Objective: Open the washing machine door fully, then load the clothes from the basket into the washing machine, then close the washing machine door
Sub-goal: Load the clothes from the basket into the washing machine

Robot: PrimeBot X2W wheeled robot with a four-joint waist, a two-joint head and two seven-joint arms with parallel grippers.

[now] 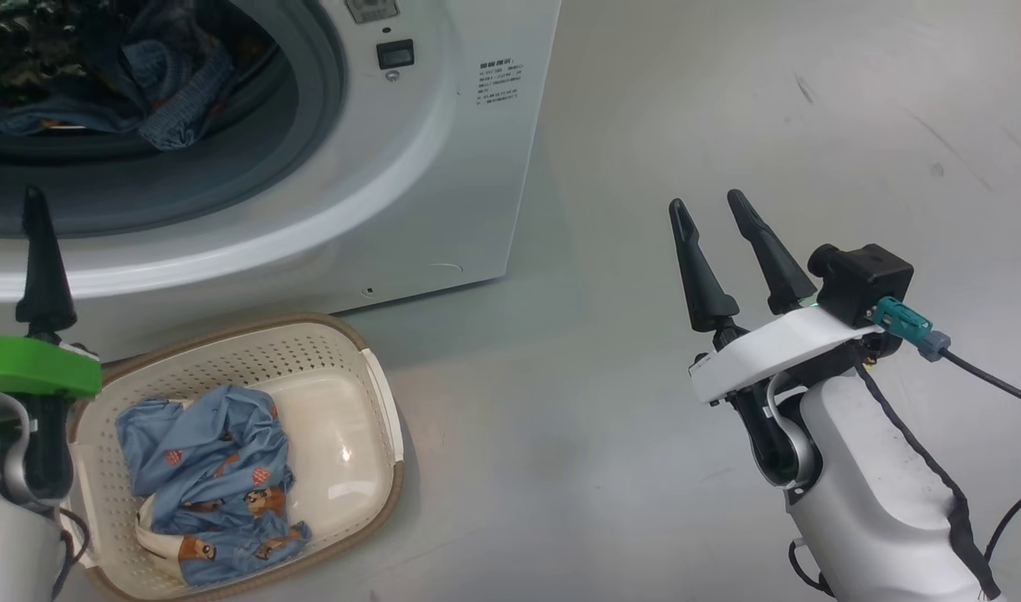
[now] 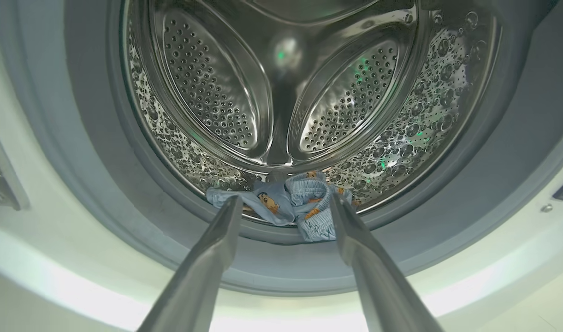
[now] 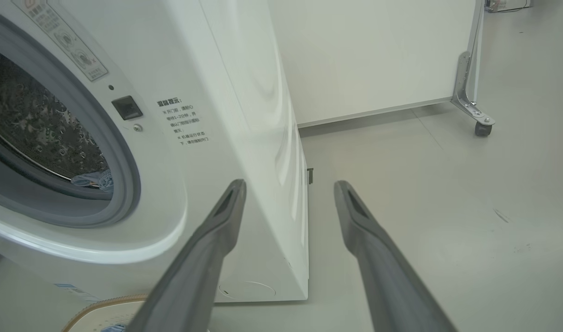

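We find the left gripper spread and empty, aimed into the washing machine, with one garment at its lip. The clothes left to load lie in the basket, just right of and nearer than those fingers. The heap runs near-far. The right gripper, spread and empty, hangs well right. We judge the left arm nearer.

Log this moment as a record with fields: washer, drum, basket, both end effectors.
washer: white, mouth uncovered
drum: steel, blue clothes lying at its front lip
basket: on the floor before the washer, blue printed garment inside
left end effector: open, empty, pointing at the drum mouth
right end effector: open, empty, over the floor right of the washer
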